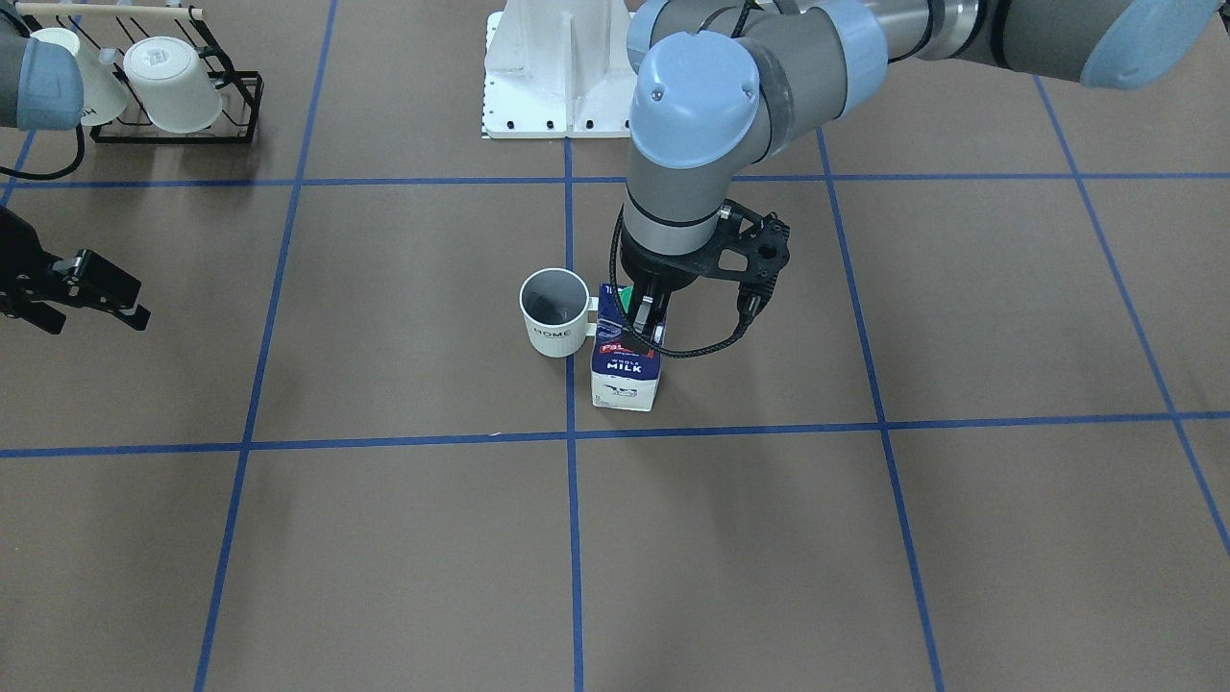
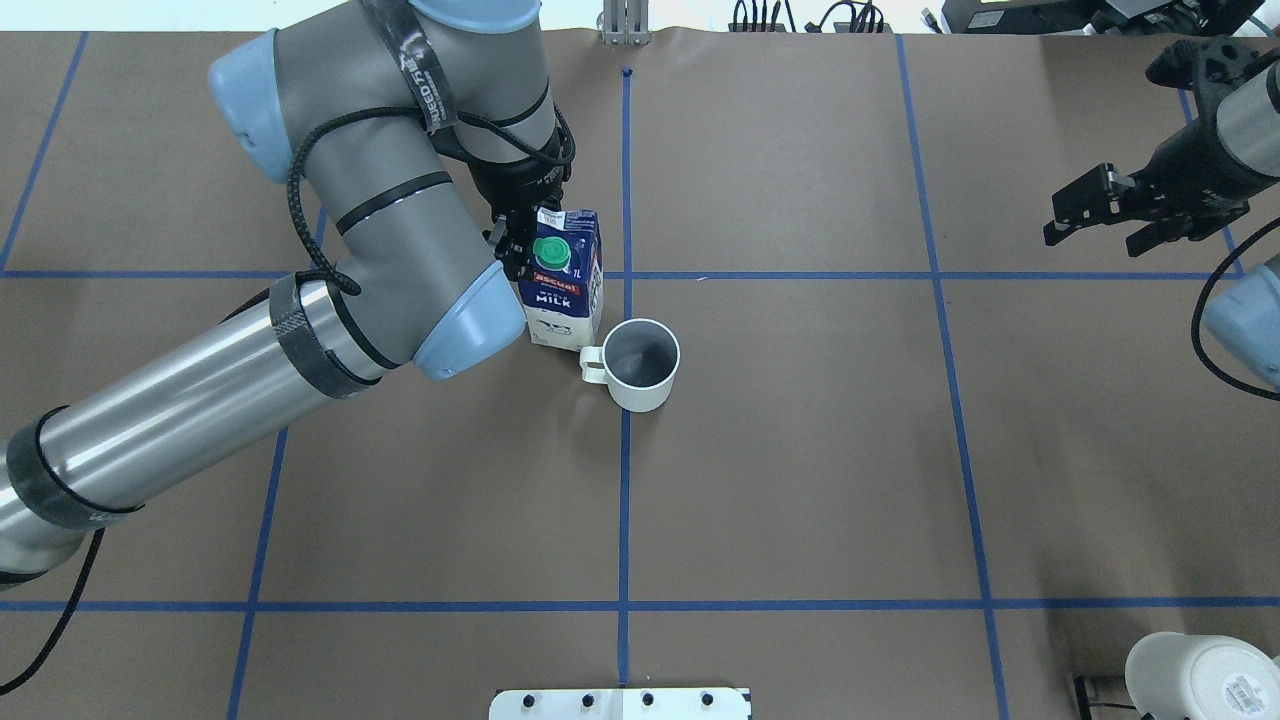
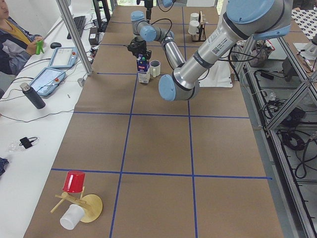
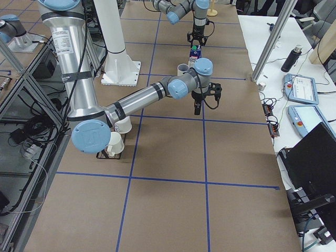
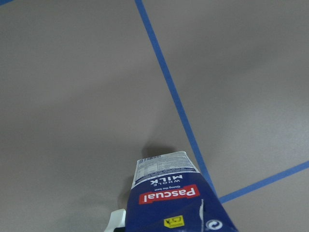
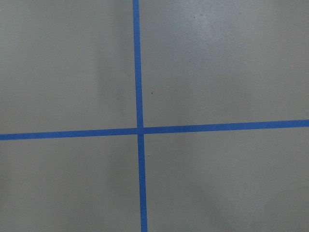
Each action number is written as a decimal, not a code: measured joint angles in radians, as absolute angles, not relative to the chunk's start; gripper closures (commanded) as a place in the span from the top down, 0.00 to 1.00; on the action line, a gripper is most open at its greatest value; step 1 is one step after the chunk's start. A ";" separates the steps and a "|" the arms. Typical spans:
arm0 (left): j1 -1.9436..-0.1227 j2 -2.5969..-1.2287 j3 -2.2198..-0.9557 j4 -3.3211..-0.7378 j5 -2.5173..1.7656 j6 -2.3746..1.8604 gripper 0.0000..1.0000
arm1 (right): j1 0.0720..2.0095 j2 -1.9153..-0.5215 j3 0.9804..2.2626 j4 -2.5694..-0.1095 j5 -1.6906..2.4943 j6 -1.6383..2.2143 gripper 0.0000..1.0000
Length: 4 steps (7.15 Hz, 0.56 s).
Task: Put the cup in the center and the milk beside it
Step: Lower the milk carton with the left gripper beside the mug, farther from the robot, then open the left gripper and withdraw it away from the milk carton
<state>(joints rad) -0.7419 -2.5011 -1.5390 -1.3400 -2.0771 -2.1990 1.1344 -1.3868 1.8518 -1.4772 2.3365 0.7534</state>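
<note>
The milk (image 1: pixel 625 367) stands upright on the brown table, right beside the cup's handle. It also shows in the overhead view (image 2: pixel 562 290) and at the bottom of the left wrist view (image 5: pixel 178 203). The cup (image 1: pixel 554 312) is a white mug with "HOME" lettering, upright on the long blue tape line (image 2: pixel 640 362). The center, where tape lines cross (image 2: pixel 626 275), lies just beyond both. My left gripper (image 1: pixel 649 319) comes down from above and is opening at the carton's top ridge by the green cap (image 2: pixel 522 245). My right gripper (image 2: pixel 1095 232) is open and empty, far off to the side (image 1: pixel 96 317).
A black wire rack with white mugs (image 1: pixel 173 86) stands at the table's corner near the right arm; one mug shows in the overhead view (image 2: pixel 1200 675). The white robot base plate (image 1: pixel 553 77) is at the near edge. A red cup on a wooden stand (image 3: pixel 74 182) sits at the table's left end.
</note>
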 measured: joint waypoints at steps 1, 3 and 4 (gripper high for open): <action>-0.742 -2.500 -1.543 -1.344 -2.077 -2.193 0.98 | 1.141 -1.387 1.852 -1.477 2.340 0.753 1.00; -0.756 -2.451 -1.636 -1.343 -2.074 -2.188 0.98 | 1.160 -1.389 1.852 -1.479 2.344 0.750 1.00; -0.796 -2.384 -1.735 -1.336 -2.071 -2.158 0.98 | 1.186 -1.395 1.850 -1.481 2.347 0.731 1.00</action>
